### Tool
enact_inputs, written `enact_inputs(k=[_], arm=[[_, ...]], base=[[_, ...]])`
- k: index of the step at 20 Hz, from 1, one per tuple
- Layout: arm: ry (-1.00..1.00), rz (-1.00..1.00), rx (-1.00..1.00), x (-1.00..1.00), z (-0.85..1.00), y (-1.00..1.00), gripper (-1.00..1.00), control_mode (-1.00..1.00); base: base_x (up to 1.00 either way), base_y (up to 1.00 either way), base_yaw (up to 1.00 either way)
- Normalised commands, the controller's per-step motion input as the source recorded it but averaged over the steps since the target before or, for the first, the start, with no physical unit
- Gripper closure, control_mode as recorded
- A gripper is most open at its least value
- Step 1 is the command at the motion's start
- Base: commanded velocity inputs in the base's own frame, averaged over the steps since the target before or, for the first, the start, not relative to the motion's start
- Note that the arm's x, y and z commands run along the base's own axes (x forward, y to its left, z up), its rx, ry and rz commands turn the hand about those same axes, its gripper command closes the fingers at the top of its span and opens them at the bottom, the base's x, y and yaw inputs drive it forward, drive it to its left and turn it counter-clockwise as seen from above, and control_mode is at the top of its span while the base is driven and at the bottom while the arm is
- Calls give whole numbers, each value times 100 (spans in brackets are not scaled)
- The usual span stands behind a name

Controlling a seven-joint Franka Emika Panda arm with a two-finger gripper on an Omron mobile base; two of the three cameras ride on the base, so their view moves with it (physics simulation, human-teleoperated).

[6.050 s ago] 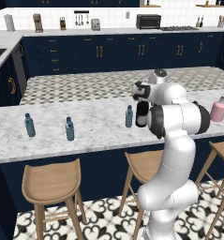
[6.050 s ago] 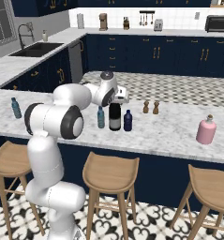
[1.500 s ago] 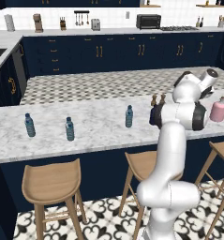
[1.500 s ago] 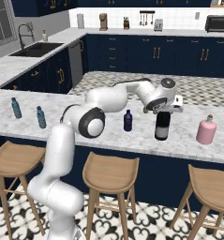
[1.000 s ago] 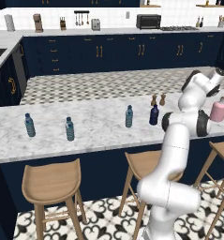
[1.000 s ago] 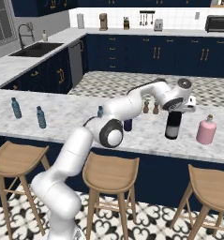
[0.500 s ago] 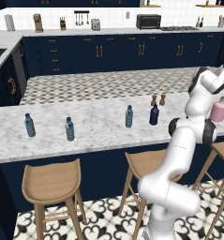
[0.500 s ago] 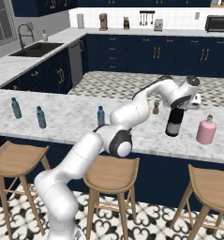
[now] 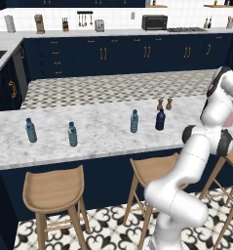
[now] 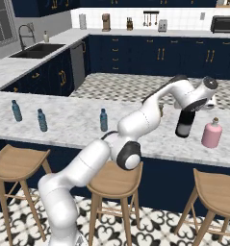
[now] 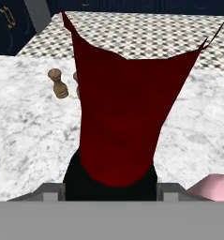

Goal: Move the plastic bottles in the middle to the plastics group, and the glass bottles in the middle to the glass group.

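Note:
My gripper (image 10: pixel 191 108) is shut on the tall near-black wine bottle (image 10: pixel 183 125), holding it upright by the top just left of the squat pink bottle (image 10: pixel 211 134). The hand view looks down its red neck top (image 11: pixel 123 117), with the pink bottle (image 11: pixel 214 184) at the lower right. I cannot tell whether the wine bottle's base touches the counter. In the middle stand a clear water bottle (image 9: pixel 134 121) and a short navy bottle (image 9: pixel 160 119). Two alike water bottles (image 9: pixel 30 130) (image 9: pixel 72 134) stand far left. My arm hides most of the pink bottle (image 9: pixel 231 117) in the left base view.
Two small wooden shakers (image 9: pixel 165 104) stand behind the navy bottle, also seen as shakers (image 11: pixel 58 83) in the hand view. Wooden stools (image 9: pixel 54 188) line the marble counter's (image 10: pixel 68 125) near edge. A sink (image 10: pixel 37 50) lies at the back left.
The arm has swung further right, carrying the wine bottle a little closer to the pink bottle. The other bottles have not moved.

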Motion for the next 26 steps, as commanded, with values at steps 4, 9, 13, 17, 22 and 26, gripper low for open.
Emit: enact_inputs(k=[4, 9, 13, 17, 22, 26], arm=[[-10, 0, -33, -17, -47, 41, 100, -100], [-5, 0, -18, -3, -27, 22, 100, -100], [-8, 0, 6, 0, -21, -1, 100, -100], [-4, -1, 15, 0, -22, -11, 100, -100], [4, -1, -3, 0, -4, 1, 100, -100], [2, 0, -19, 0, -16, 18, 100, -100]], base=[[0, 0, 0], [0, 0, 0], [0, 0, 0], [0, 0, 0], [0, 0, 0], [0, 0, 0]])
